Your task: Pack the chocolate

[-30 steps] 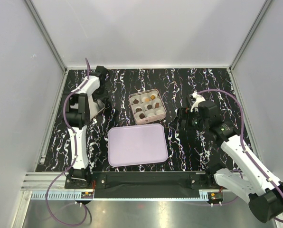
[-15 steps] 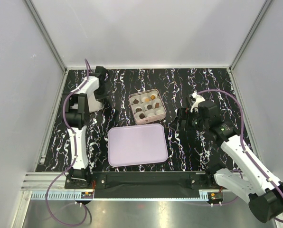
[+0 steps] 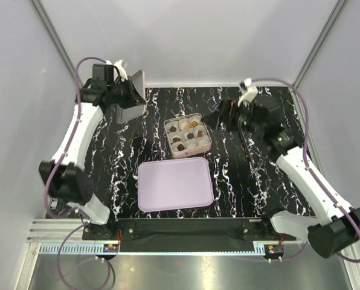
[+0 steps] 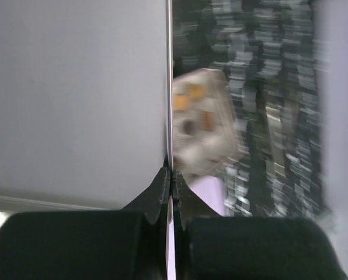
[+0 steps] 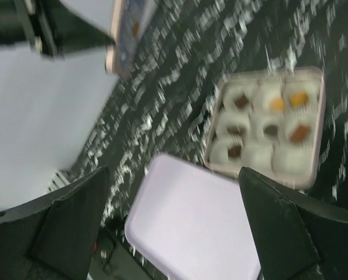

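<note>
The chocolate sits as small dark brown and orange-tan pieces in white paper cups inside the square tin. In the right wrist view the chocolate and the tin lie ahead of my fingers. My left gripper is raised at the back left, shut on the flat tin lid, which hangs on edge. In the left wrist view the left gripper pinches the thin lid edge. High beside the tin's right, my right gripper is wide open and holds nothing.
A lavender tray lies flat in front of the tin and shows between the right gripper's fingers as the tray. Grey walls enclose the black marbled table on three sides.
The left gripper closed on the lid, which leaned by the left arm, and lifted it up and back. The right arm rose and swung toward the back, still open.
</note>
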